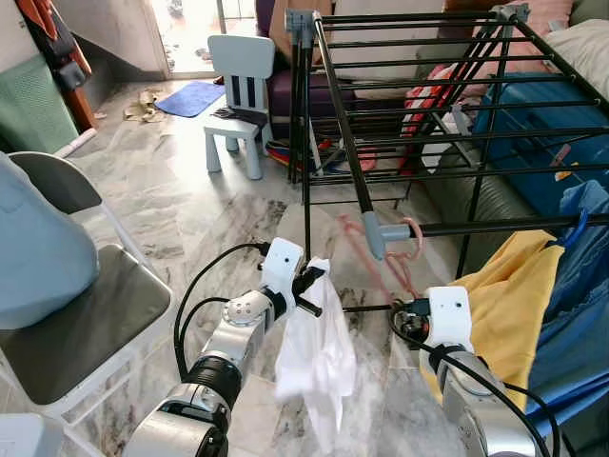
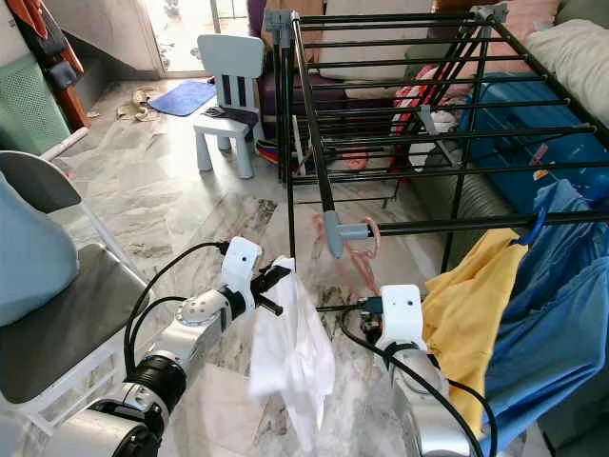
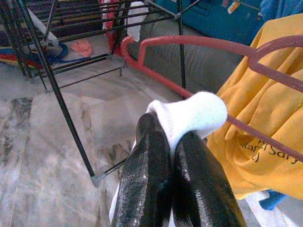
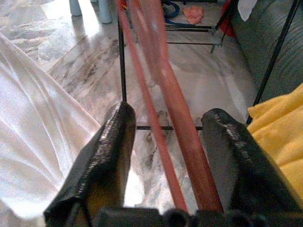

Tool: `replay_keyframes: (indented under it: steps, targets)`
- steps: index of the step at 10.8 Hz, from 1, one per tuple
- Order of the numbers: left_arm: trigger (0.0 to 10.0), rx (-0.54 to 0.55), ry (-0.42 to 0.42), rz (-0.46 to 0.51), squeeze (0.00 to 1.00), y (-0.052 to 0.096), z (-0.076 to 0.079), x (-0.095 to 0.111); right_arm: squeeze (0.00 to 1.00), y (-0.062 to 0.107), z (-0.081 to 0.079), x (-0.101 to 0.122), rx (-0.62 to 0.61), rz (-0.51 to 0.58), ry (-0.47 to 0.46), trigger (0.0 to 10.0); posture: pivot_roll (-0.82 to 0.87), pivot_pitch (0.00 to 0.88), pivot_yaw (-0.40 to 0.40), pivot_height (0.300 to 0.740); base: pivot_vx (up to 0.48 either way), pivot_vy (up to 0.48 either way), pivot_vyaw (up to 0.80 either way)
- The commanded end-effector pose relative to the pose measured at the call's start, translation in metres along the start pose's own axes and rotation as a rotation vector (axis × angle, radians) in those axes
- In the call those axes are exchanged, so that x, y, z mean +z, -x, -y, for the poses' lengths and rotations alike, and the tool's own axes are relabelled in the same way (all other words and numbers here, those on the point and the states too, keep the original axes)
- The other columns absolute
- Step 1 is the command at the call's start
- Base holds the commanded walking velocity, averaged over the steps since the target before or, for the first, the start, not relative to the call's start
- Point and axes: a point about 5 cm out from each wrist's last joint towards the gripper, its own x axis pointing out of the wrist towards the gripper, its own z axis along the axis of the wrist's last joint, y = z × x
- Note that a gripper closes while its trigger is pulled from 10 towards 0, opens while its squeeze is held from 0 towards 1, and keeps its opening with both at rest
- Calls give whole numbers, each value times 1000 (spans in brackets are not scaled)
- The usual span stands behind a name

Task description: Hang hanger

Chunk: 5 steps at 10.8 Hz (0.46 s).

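While the left claw (image 1: 312,282) is pinching a fold of white cloth (image 1: 316,357) tightly between its closed fingers (image 3: 147,184), the rest of that garment is drooping below it toward the marble floor (image 1: 190,200). Just beside it, the right claw (image 4: 165,156) is standing with its fingers spread wide, and the red hanger (image 4: 177,113) is running straight between them along their length, touching neither side as far as one can tell. From there the hanger's wire is reaching up and forward, its long axis pointing away from the right claw toward the grey corner joint (image 1: 373,236) of the black drying rack (image 1: 419,114), where its hook seems to be looping over the near top rail. Since the right claw is the nearer one and is already straddling the hanger, the coming move probably depends on closing there. A yellow shirt (image 1: 504,295) and a blue garment (image 1: 580,286) are hanging further to the right, while a grey chair (image 1: 76,324) is standing well apart on the left.
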Motion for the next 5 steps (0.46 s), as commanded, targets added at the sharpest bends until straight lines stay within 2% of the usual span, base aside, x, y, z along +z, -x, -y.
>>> replay_keyframes:
  steps: [1, 2, 3, 4, 5]
  targets:
    - [10000, -4, -28, 15, 0, -4, 0, 11, 1000, 2, 0, 3, 1, 6, 10, 10000, -60, 0, 0, 740, 0, 0, 0]
    - [10000, -5, -28, 12, 0, -5, 0, 10, 847, 2, 1, 3, 3, 1, 17, 10000, -61, 0, 1, 740, 0, 0, 0]
    - [10000, -6, -28, 10, 0, -4, 0, 10, 600, 2, 2, 4, 0, -1, 20, 10000, -62, 0, 1, 740, 0, 0, 0]
    - [10000, -6, -29, 8, 0, -5, 0, 10, 208, 2, 3, 4, -4, -4, 21, 10000, -62, 0, 1, 740, 0, 0, 0]
    - [10000, -6, -29, 7, 0, -4, 0, 10, 118, 2, 2, 4, -3, -5, 19, 10000, -61, 0, 1, 740, 0, 0, 0]
